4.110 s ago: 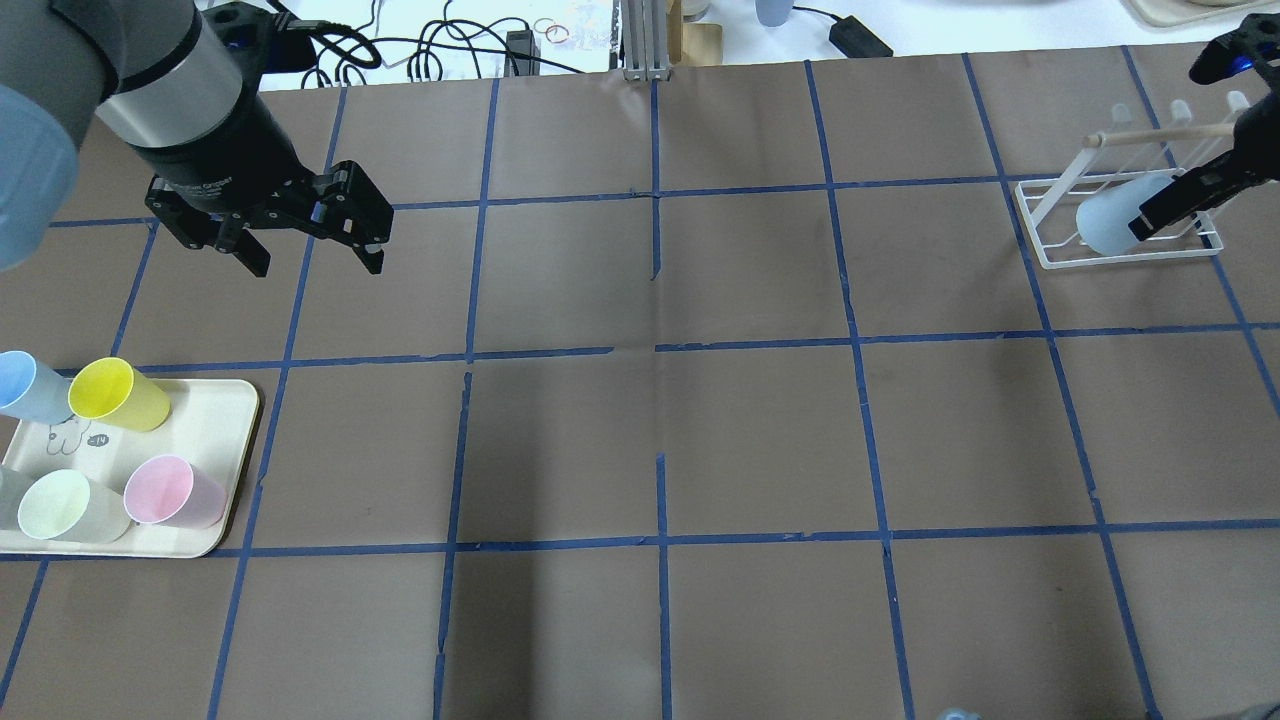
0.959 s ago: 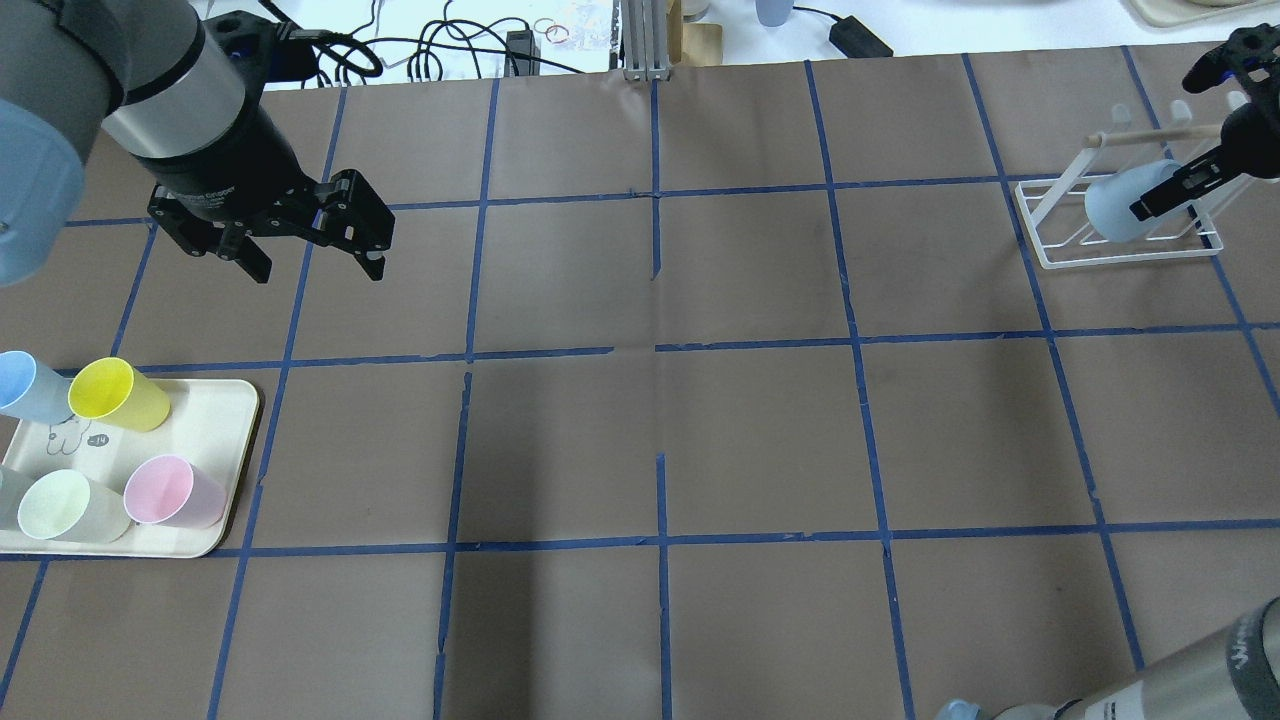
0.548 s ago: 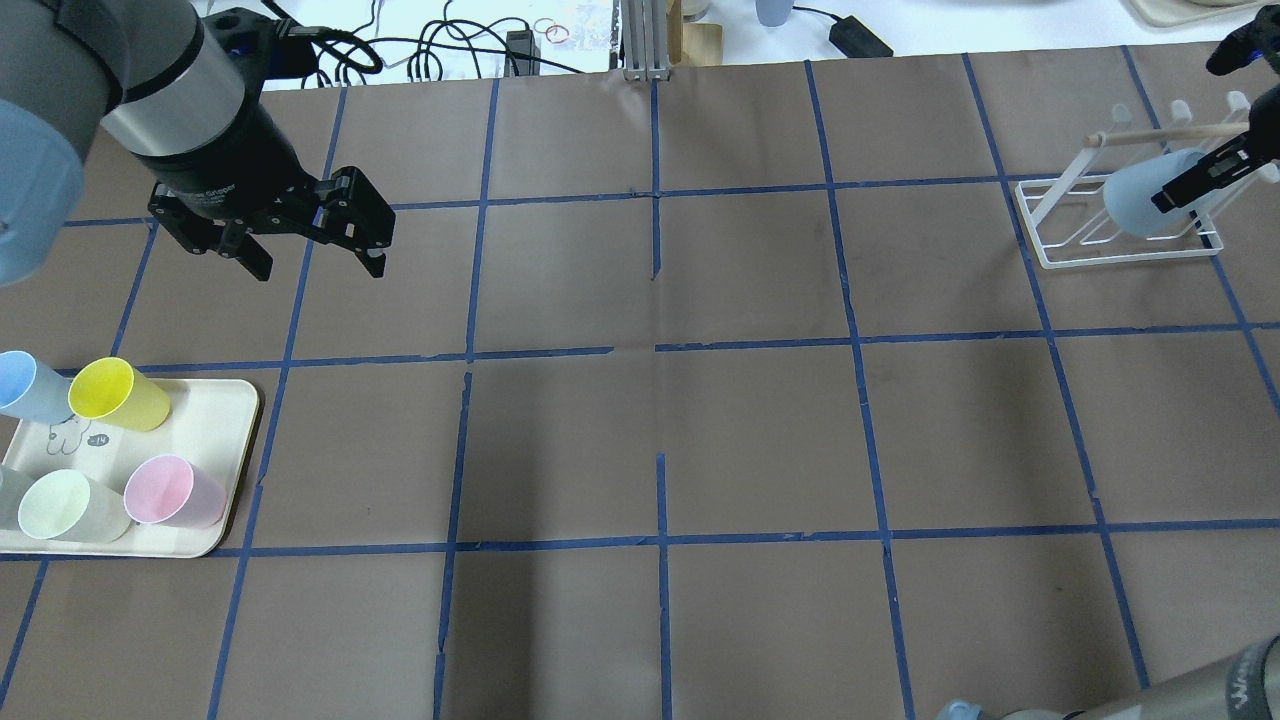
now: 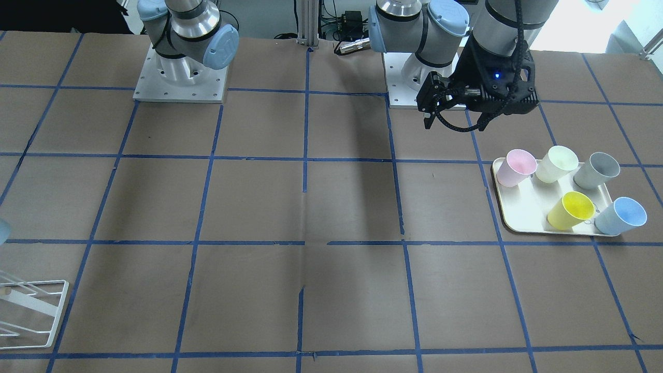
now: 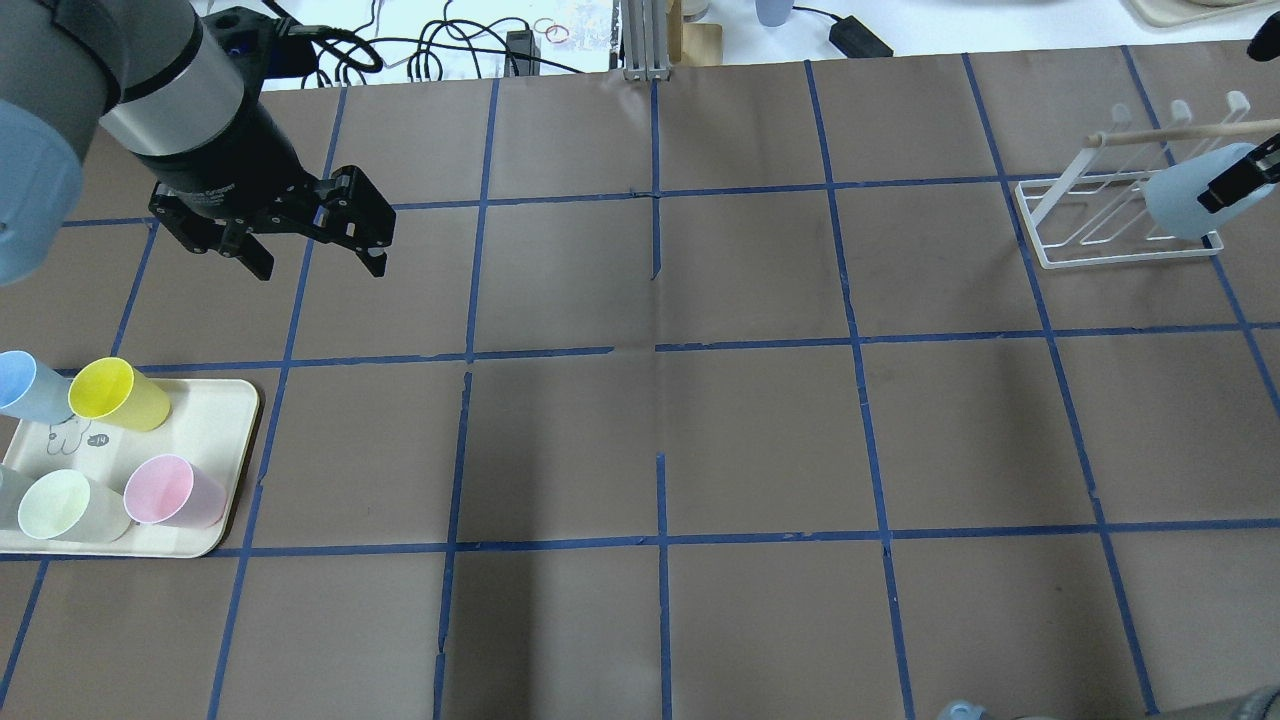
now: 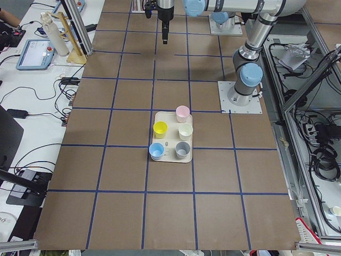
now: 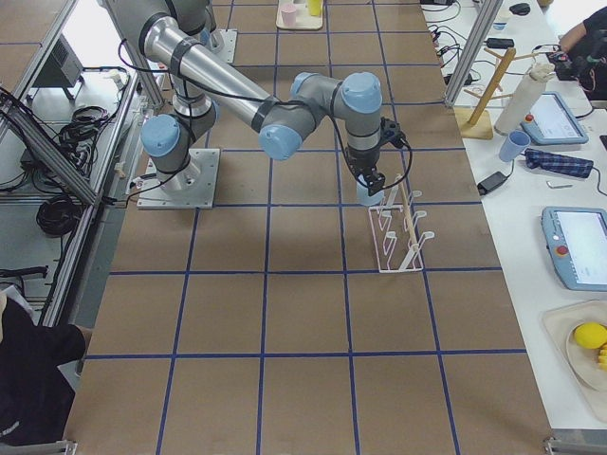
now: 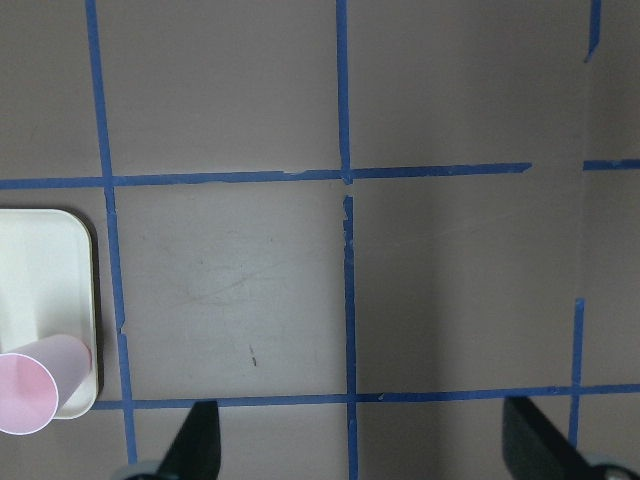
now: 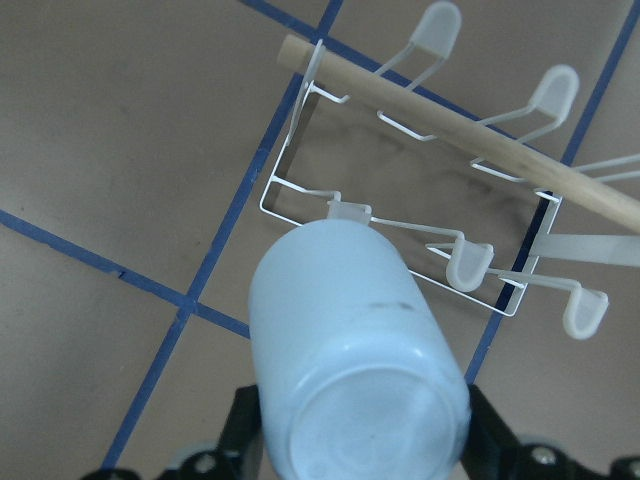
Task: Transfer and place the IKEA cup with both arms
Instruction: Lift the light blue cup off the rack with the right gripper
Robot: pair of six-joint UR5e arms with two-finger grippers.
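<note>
My right gripper (image 9: pixel 355 445) is shut on the pale-blue IKEA cup (image 9: pixel 350 340), with the cup's closed base toward the wrist camera. In the overhead view the cup (image 5: pixel 1180 200) hangs at the right end of the white wire rack (image 5: pixel 1100 215), and the gripper (image 5: pixel 1235 180) is partly cut off by the view's edge. The near-identical second blue cup (image 5: pixel 25 385) stands on the cream tray (image 5: pixel 215 420). My left gripper (image 5: pixel 318 268) is open and empty above bare table, beyond the tray; it also shows in the front view (image 4: pixel 455 124).
The tray (image 4: pixel 523 212) also holds a yellow cup (image 5: pixel 115 395), a pink cup (image 5: pixel 170 490), a pale green cup (image 5: pixel 65 505) and a grey cup (image 4: pixel 598 170). The rack has a wooden rod (image 9: pixel 450 120) and white pegs. Cables lie beyond the table's far edge (image 5: pixel 420 50).
My right gripper has closed on the blue cup and carried it a little to the right, toward the rack's right end. The left arm has barely moved.
</note>
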